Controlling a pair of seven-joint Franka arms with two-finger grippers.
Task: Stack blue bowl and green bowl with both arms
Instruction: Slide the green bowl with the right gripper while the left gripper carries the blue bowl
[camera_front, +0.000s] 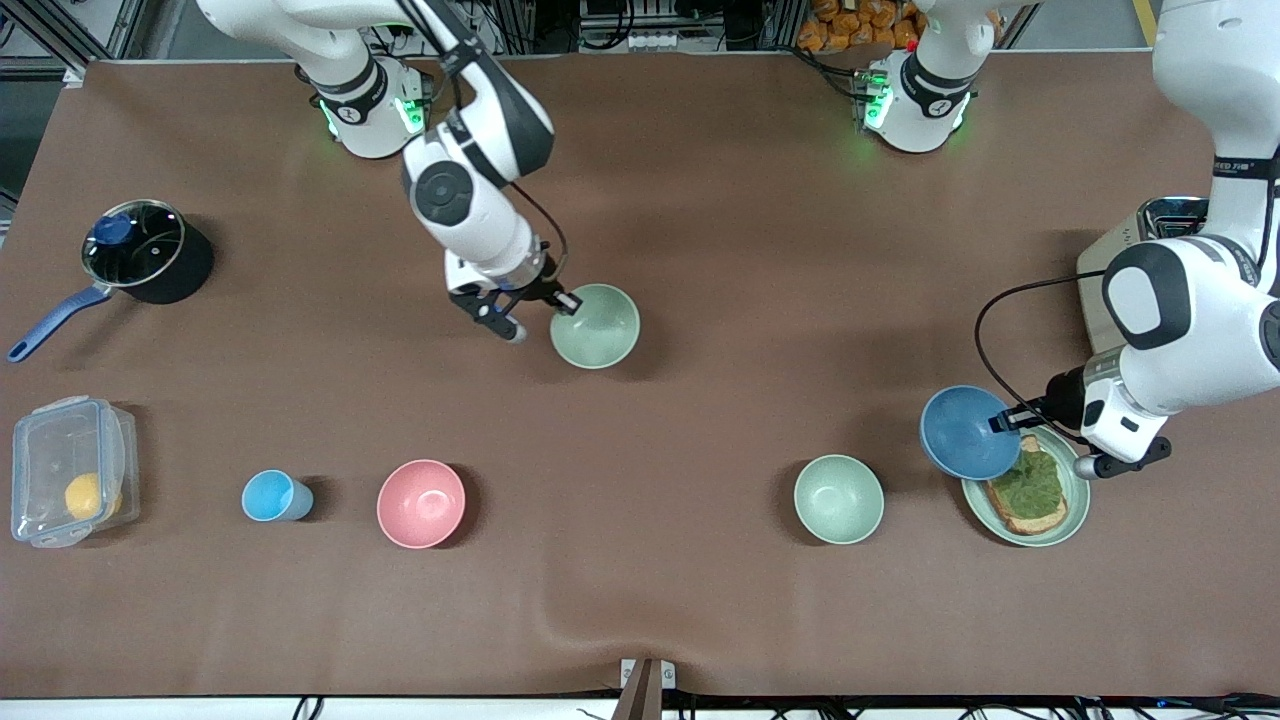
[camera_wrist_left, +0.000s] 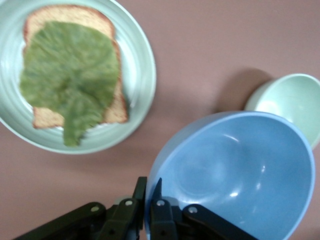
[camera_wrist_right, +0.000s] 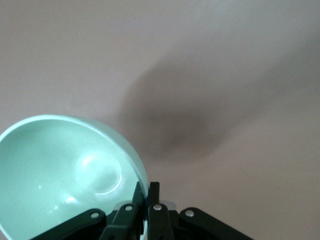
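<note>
My left gripper (camera_front: 1003, 420) is shut on the rim of the blue bowl (camera_front: 965, 435) and holds it tilted in the air over the edge of the toast plate. In the left wrist view the gripper (camera_wrist_left: 151, 182) pinches the bowl's (camera_wrist_left: 235, 175) rim, one finger inside and one outside. My right gripper (camera_front: 568, 300) is shut on the rim of the green bowl (camera_front: 598, 327) and holds it above the table's middle. In the right wrist view the gripper (camera_wrist_right: 146, 186) clamps the bowl's (camera_wrist_right: 65, 170) rim.
A paler mint bowl (camera_front: 838, 498) stands beside the green plate (camera_front: 1075, 505) with toast and lettuce. A pink bowl (camera_front: 421, 503), a light-blue cup (camera_front: 272, 496), a lidded plastic box (camera_front: 65, 470) and a black pot (camera_front: 148, 252) lie toward the right arm's end. A silver appliance (camera_front: 1165, 225) stands by the left arm.
</note>
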